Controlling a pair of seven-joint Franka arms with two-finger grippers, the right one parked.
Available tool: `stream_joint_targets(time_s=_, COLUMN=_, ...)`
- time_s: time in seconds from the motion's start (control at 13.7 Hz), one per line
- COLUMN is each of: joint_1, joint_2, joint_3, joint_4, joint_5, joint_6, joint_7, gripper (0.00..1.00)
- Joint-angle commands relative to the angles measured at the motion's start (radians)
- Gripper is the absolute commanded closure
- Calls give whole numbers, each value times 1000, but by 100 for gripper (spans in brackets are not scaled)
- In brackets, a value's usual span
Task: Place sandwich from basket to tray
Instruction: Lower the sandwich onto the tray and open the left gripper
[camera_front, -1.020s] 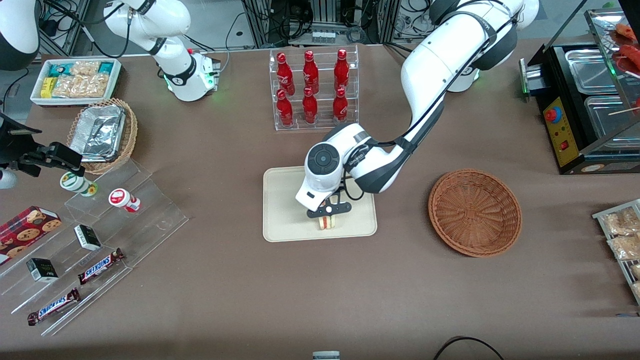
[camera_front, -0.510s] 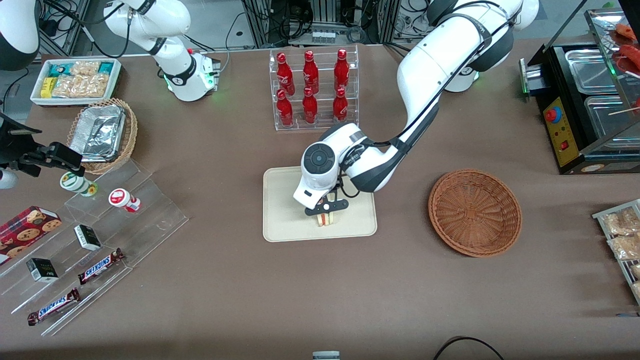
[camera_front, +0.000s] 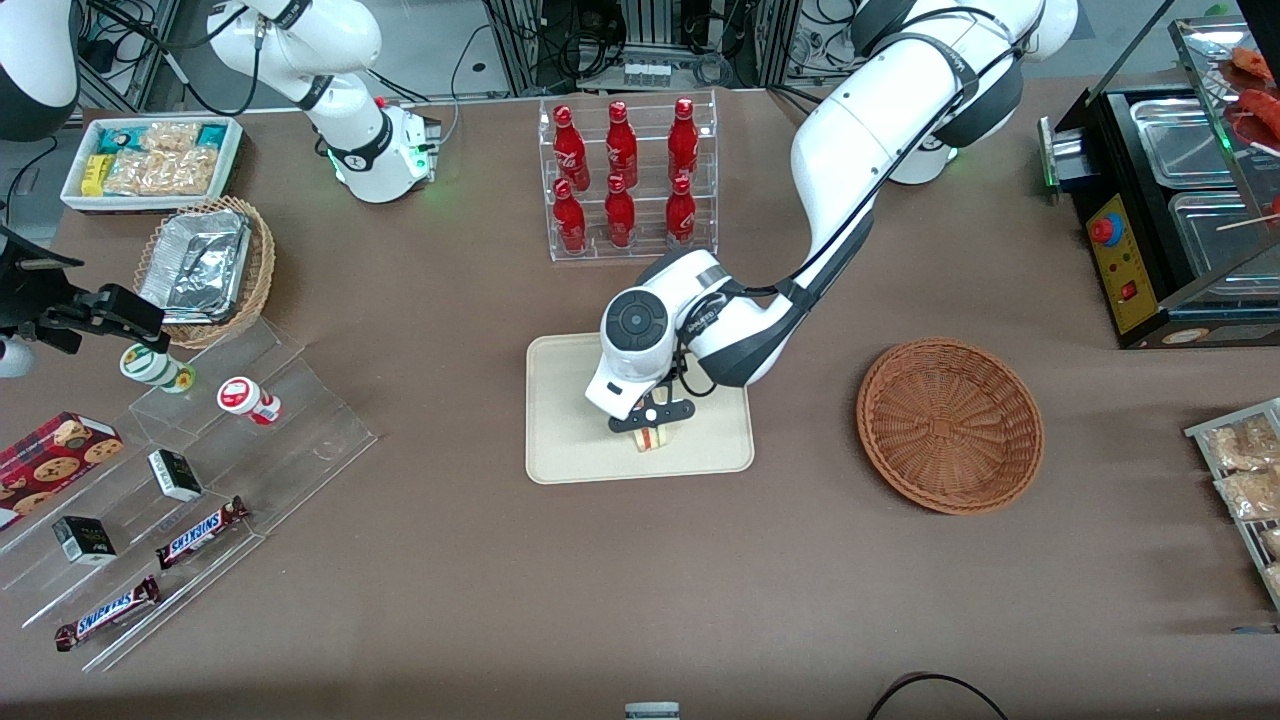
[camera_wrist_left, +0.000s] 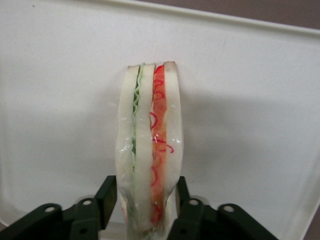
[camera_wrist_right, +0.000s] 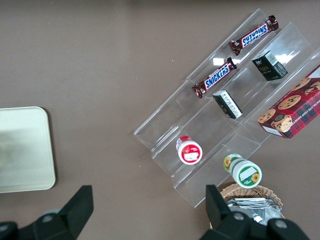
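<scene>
Cream tray (camera_front: 570, 440) bears one sandwich (camera_front: 653, 440), pinched by the pincer (camera_front: 652, 424); one basket (camera_front: 949, 424) nearby.

White glossy arm shells, black joint bands, black cable; above gripper (camera_front: 652, 424), round dark-grey wrist cap.

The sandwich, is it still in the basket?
Out. The sandwich is over the tray, gripper shut on it; the basket holds nothing.
</scene>
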Motion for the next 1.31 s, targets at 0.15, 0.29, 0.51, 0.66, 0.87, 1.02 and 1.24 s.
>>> stream_joint_targets(time_s=0.15, joint_1=5, joint_2=-92, joint_3=-6, joint_4=43, joint_5=-6, joint_6=-103, joint_7=20, gripper=0)
stream_joint_targets(time_s=0.29, joint_1=3, joint_2=-122, joint_3=-6, joint_4=71, joint_5=-6, joint_6=-172, joint_7=39, gripper=0)
stream_joint_targets(time_s=0.51, joint_1=54, joint_2=-169, joint_3=1, joint_4=63, joint_5=-6, joint_6=-220, joint_7=213, gripper=0)
stream_joint_targets(time_s=0.66, joint_1=65, joint_2=-195, joint_3=4, joint_4=63, joint_5=5, joint_6=-295, joint_7=304, gripper=0)
stream_joint_targets(time_s=0.87, joint_1=94, joint_2=-256, joint_3=20, joint_4=16, joint_5=14, joint_6=-347, joint_7=310, gripper=0)
stream_joint_targets(time_s=1.02, joint_1=144, joint_2=-324, joint_3=34, joint_4=-62, joint_5=6, joint_6=-350, joint_7=313, gripper=0)
stream_joint_targets(time_s=1.24, joint_1=256, joint_2=-411, joint_3=24, joint_4=-137, joint_5=-30, joint_6=-346, joint_7=365, gripper=0)
